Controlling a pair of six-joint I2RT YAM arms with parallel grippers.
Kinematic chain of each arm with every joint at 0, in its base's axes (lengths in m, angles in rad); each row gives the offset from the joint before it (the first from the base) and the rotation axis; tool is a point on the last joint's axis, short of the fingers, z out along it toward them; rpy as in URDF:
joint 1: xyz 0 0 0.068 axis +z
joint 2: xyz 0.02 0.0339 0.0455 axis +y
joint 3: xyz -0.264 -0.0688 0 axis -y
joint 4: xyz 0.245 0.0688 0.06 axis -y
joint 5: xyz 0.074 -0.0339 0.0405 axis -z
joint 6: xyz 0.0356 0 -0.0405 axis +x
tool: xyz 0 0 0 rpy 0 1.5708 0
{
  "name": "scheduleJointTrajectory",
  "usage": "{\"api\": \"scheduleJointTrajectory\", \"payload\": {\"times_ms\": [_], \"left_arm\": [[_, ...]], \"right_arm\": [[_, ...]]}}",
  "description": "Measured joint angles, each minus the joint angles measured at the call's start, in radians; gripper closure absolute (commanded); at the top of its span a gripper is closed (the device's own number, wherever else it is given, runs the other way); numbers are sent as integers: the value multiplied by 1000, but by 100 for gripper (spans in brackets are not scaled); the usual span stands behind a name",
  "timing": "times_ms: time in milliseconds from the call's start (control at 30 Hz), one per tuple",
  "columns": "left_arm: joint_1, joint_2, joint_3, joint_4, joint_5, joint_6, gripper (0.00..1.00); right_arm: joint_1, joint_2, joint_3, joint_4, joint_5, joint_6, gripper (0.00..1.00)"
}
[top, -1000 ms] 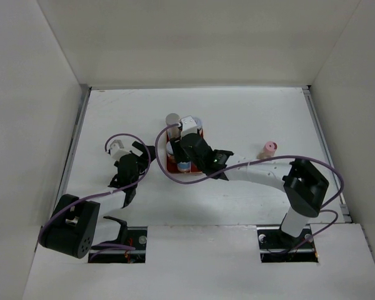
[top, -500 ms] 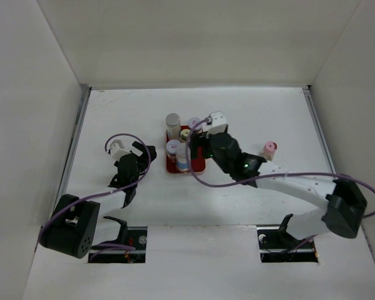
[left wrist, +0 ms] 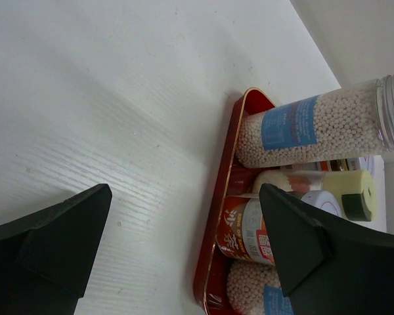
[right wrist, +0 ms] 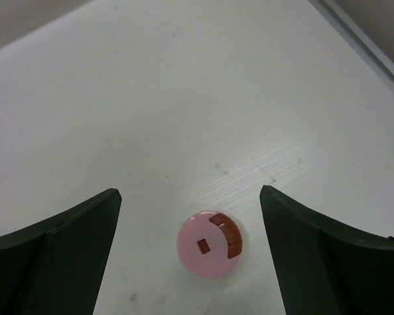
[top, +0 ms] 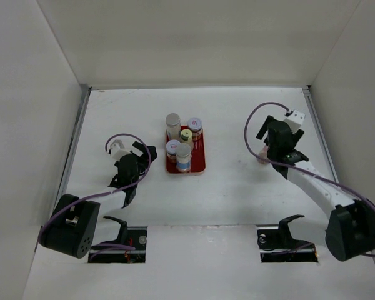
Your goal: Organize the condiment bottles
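One pink-capped jar (right wrist: 209, 244) stands upright on bare tabletop (top: 237, 112), right side, well apart from the red tray (top: 200, 167). Over it the right jaws are spread wide and hold nothing. In the wrist view the cap sits between the two fingers (right wrist: 65, 249), touching neither. The other five jars (top: 183, 153) are upright and packed together on the tray, mid-tabletop, with the yellow-capped jar (top: 185, 134) in the middle and a silver-capped jar (top: 172, 119) at the far left corner. Two show blue label bands in the left wrist view. The left jaws are wide open and empty, left of the tray, pointed at its long edge without touching it.
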Motion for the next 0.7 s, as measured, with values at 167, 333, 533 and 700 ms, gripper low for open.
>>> {"api": "scheduleJointTrajectory", "payload": {"times_ms": [167,333,533,700], "left_arm": [[0,0,0,0,0,0,0],[0,0,0,0,0,0,0],[0,6,0,0,1,-1,0],[0,7,0,0,2,-1,0]], "right_arm": [[-15,118,-8,-23,-17,16,14],[-15,175,-10,-26,-35,33,28],[-15,217,-9,-22,-45,51,59],[54,204,-6,-26,-47,51,62]]}}
